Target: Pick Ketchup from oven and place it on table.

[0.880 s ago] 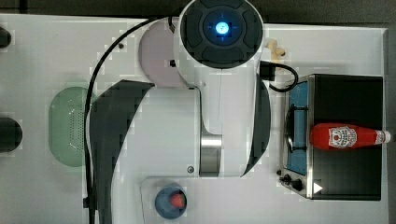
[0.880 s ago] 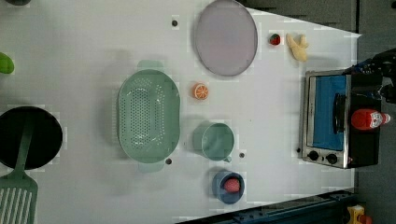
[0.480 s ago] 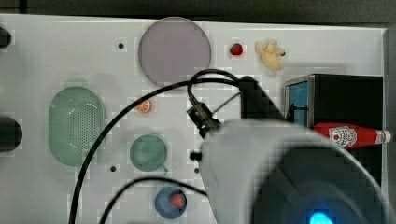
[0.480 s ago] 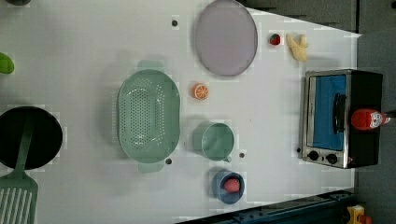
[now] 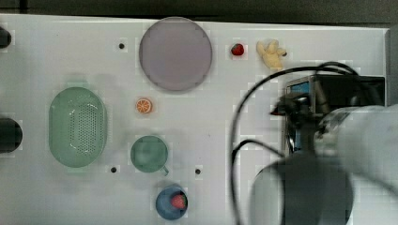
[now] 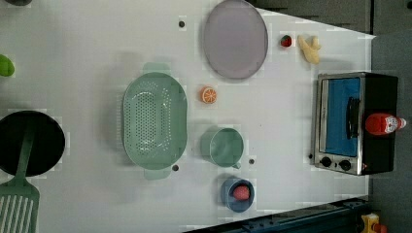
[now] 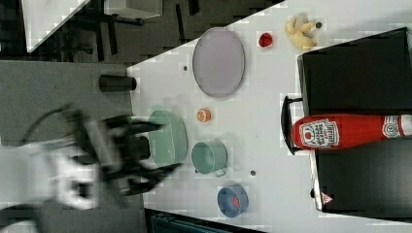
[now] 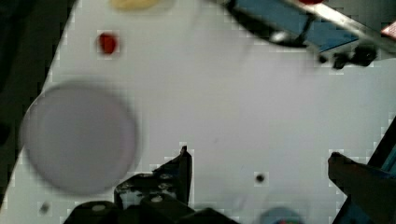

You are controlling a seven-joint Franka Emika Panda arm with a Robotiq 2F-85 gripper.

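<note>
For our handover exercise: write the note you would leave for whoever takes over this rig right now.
Tool: open and empty, seen in the wrist view above bare table.
Ketchup: lying on top of the oven, white cap pointing away from the door.
Oven door is shut.
Done: nothing yet; the bottle is untouched.
Left: reach the oven top, grip the bottle, lift it clear, set it on a free patch of table.

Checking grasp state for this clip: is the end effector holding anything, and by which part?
Nothing is held. The end effector is open over bare table; the ketchup lies untouched on top of the oven.
</note>
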